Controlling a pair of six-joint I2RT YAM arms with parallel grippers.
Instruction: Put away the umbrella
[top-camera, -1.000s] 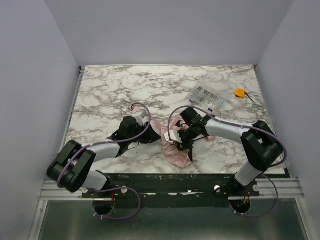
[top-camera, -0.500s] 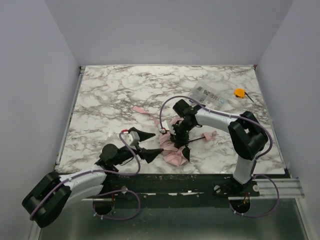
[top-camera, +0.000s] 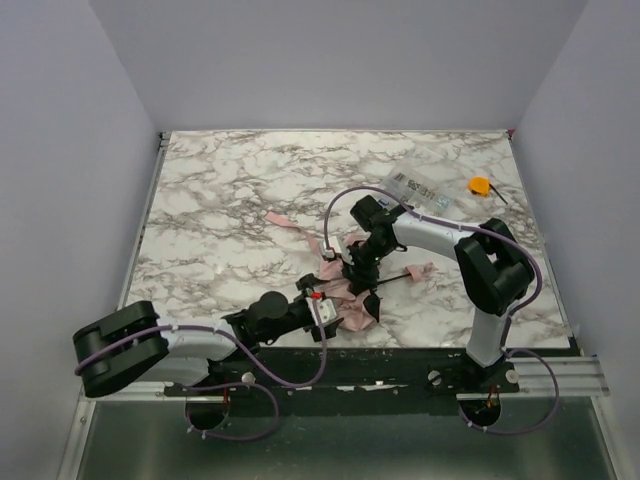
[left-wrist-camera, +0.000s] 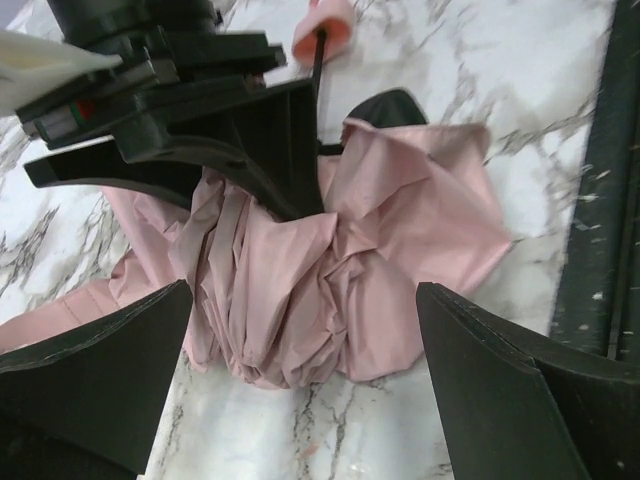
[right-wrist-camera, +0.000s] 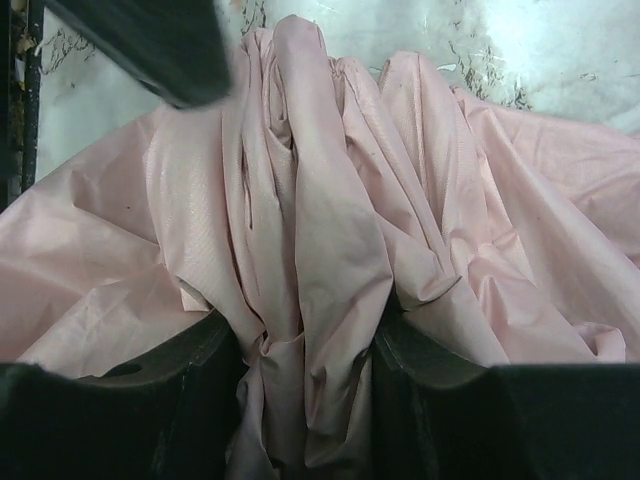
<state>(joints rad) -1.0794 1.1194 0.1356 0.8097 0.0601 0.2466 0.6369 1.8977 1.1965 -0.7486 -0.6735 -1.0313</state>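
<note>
The umbrella (top-camera: 352, 308) lies crumpled near the table's front edge, a heap of pale pink fabric. Its thin dark shaft runs right to a small pink handle (top-camera: 422, 269), and a pink strap (top-camera: 280, 218) trails off to the left. My right gripper (top-camera: 353, 274) comes down on the heap from behind. In the right wrist view it (right-wrist-camera: 300, 345) is shut on a gathered fold of the umbrella (right-wrist-camera: 300, 230). My left gripper (top-camera: 325, 306) is low at the heap's near-left side. Its jaws (left-wrist-camera: 305, 300) stand wide open either side of the fabric (left-wrist-camera: 290, 270), holding nothing.
A clear labelled plastic packet (top-camera: 415, 188) and a small orange object (top-camera: 480, 186) lie at the back right of the marble table (top-camera: 220, 190). The black front rail (left-wrist-camera: 600, 200) runs just beside the umbrella. Grey walls close in on three sides.
My left gripper let go, opened wide, drew back toward the near edge, then swung right to the fabric's near side. The right gripper kept its hold and stayed in place.
</note>
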